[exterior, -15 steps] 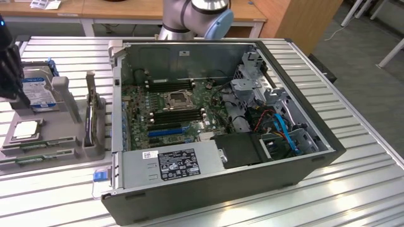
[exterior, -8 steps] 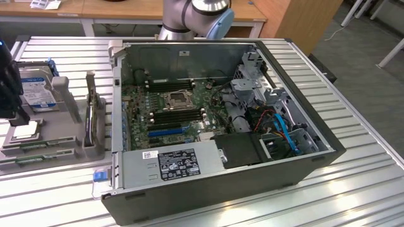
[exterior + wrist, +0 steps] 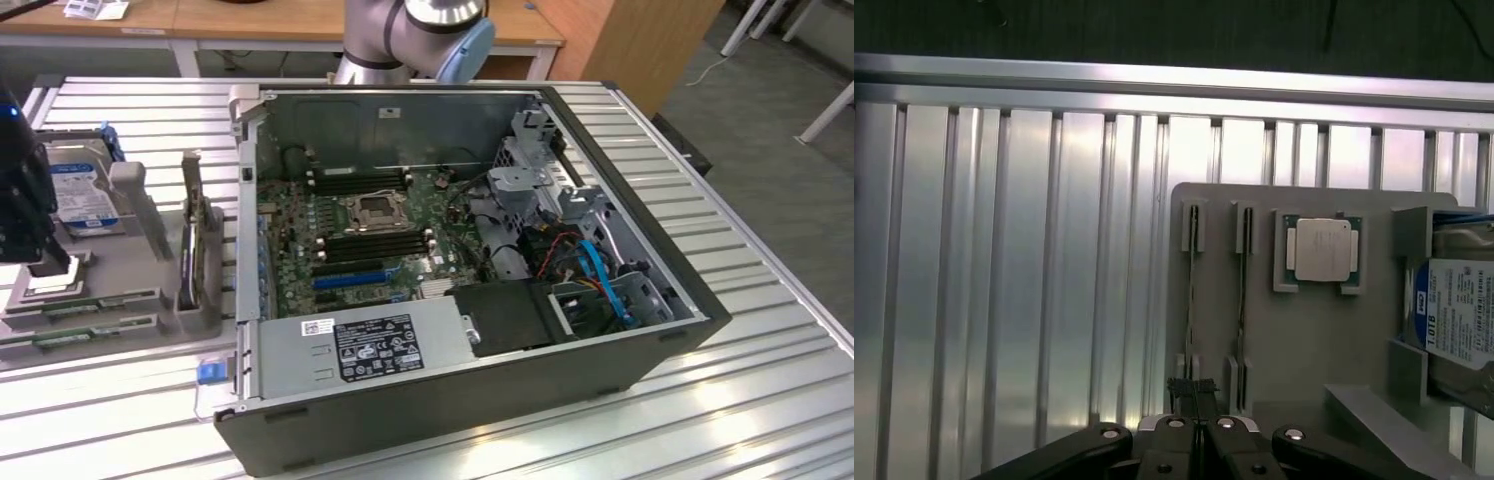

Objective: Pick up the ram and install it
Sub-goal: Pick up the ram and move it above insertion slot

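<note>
At the exterior view's left, the gripper [image 3: 48,262] is seen pressed together over the grey holder [image 3: 134,300], with its tips clear of the ram [image 3: 1191,290], which stands edge-up in a groove. The ram is not pinched. If gripped far off-centre, it could be tilted, jammed or dropped.

Hard drive [image 3: 1458,325] cut by frame edge — tool [image 3: 1195,400] partly too.
</note>
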